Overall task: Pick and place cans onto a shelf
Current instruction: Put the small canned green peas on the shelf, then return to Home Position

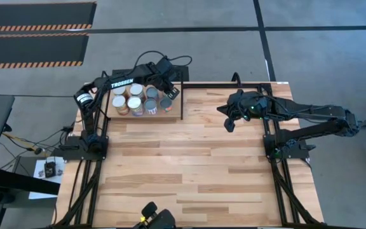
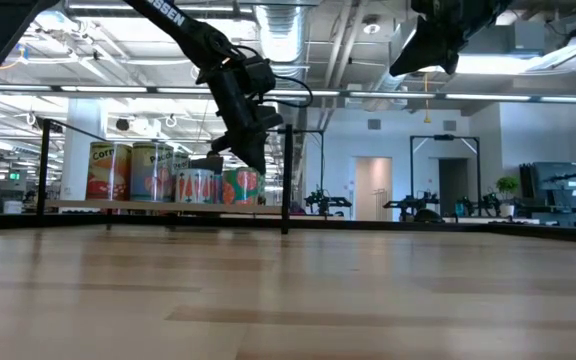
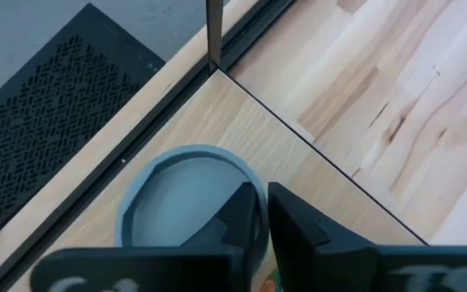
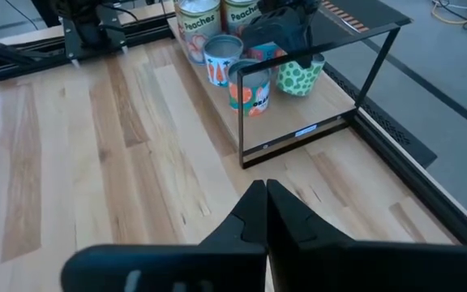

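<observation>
High view: the cans (image 1: 136,98) stood upright in two rows on the shelf (image 1: 173,113), at the tabletop's (image 1: 189,165) far left corner.
Left end effector (image 1: 170,94): directly above the can (image 3: 186,203) at the shelf's right end, fingers (image 3: 294,223) almost together; a grip could not be judged.
Right end effector (image 1: 229,124): fingers together, empty, well right of the shelf.
Nearer arm: left.
</observation>
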You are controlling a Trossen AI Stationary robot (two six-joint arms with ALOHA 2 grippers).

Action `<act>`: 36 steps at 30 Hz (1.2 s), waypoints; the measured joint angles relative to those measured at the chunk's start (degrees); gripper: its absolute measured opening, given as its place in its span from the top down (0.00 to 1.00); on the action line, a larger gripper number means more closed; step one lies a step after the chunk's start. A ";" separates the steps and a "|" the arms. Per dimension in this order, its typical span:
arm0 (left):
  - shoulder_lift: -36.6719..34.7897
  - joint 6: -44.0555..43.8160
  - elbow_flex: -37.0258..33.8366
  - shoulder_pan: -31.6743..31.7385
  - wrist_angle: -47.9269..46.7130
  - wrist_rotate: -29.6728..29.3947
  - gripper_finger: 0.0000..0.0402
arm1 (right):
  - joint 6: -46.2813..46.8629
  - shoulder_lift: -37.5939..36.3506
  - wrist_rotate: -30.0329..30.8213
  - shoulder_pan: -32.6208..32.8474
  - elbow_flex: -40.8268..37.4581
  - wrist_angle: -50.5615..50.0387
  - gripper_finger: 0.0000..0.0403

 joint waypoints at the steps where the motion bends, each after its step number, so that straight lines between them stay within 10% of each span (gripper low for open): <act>1: 0.00 0.00 0.00 0.00 0.01 0.00 0.94 | -0.34 0.00 0.00 0.00 0.00 0.00 0.97; 30: -7.25 -1.81 -0.36 -2.22 3.95 0.46 1.00 | -2.52 -1.19 -0.78 0.07 0.05 2.14 0.97; 36: -18.17 -3.38 -14.74 -6.80 21.06 0.85 1.00 | -2.88 -3.96 -4.22 0.07 0.07 4.53 0.97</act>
